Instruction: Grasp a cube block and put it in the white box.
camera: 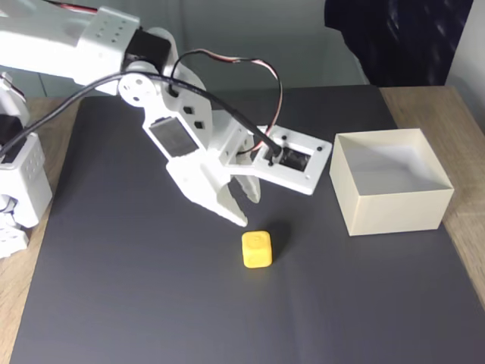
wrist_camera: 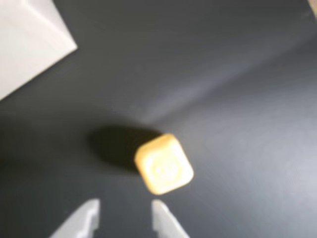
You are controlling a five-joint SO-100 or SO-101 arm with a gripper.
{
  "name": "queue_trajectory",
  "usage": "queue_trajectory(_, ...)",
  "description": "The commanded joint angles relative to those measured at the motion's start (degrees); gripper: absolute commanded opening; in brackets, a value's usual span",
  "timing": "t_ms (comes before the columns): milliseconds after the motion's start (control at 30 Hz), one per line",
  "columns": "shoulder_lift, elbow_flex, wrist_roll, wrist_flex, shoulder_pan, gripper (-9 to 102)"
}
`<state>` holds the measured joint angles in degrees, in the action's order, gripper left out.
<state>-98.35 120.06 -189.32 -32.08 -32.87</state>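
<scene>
- The desk (camera: 464, 235) is pale wood, and a dark grey mat (camera: 136, 303) covers most of it.
- The arm (camera: 83, 38) is white and reaches in from the left of the fixed view, with black and red cables looping over its wrist.
- The box (camera: 394, 205) sits on the mat's right edge in the fixed view, open-topped; its pale inside holds nothing that can be seen. In the wrist view one corner of it (wrist_camera: 29, 44) shows at upper left.
- The hand (camera: 241, 205) hangs above the mat, tilted down, its fingers spread with nothing between them. In the wrist view its two white fingertips (wrist_camera: 91, 218) rise from the bottom edge, apart.
- The cube (camera: 257, 249) is yellow and rests on the mat just below the hand in the fixed view, well apart from the box on the right. In the wrist view the cube (wrist_camera: 164, 163) lies just beyond the fingertips, untouched, a faint round mark on its top face.
</scene>
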Motion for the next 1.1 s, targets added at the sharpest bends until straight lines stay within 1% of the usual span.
queue_trajectory(0,0.6,-2.6,0.0,1.3,-1.1,19)
queue_trajectory(233,4.0,-2.9,0.2,3.6,-2.8,24)
queue_trajectory(633,9.4,-5.5,-0.4,3.4,-4.4,32)
queue_trajectory(800,7.4,-5.7,-0.1,1.8,-3.1,34)
queue_trajectory(1067,7.0,-5.9,0.7,0.4,-2.3,33)
